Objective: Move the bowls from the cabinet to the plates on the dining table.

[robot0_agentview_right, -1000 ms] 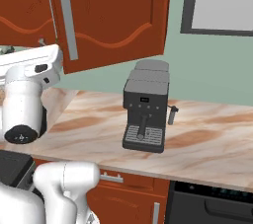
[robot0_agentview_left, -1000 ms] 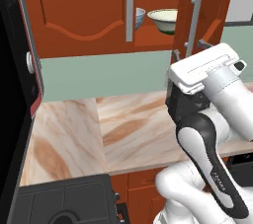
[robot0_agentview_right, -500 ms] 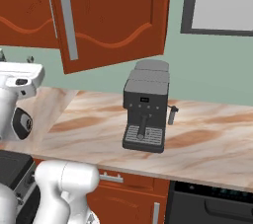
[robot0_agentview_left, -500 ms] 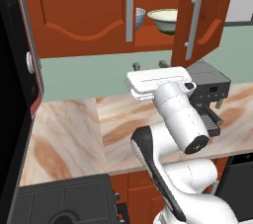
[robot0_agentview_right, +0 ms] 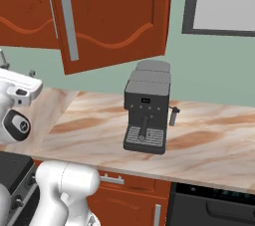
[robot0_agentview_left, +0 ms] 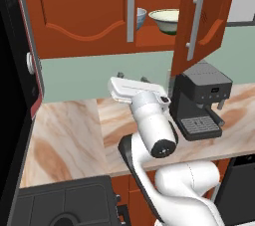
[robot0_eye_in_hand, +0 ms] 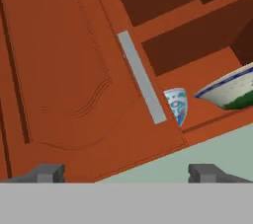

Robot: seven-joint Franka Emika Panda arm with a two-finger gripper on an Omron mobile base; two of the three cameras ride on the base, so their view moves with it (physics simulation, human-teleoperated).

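Both bowls [robot0_agentview_left: 167, 20] sit on the shelf of the cabinet [robot0_agentview_left: 94, 8], whose right door stands ajar for access. The pincer [robot0_eye_in_hand: 127, 172] points up at them, jaws spread wide and empty (ready to take a rim), below shelf height.

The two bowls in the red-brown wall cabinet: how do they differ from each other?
The cream bowl with a green band stands in plain sight in the open gap; the pale grey-blue bowl is half hidden behind the closed door's edge. The cream one stands to the right. Both sit upright on the same shelf.
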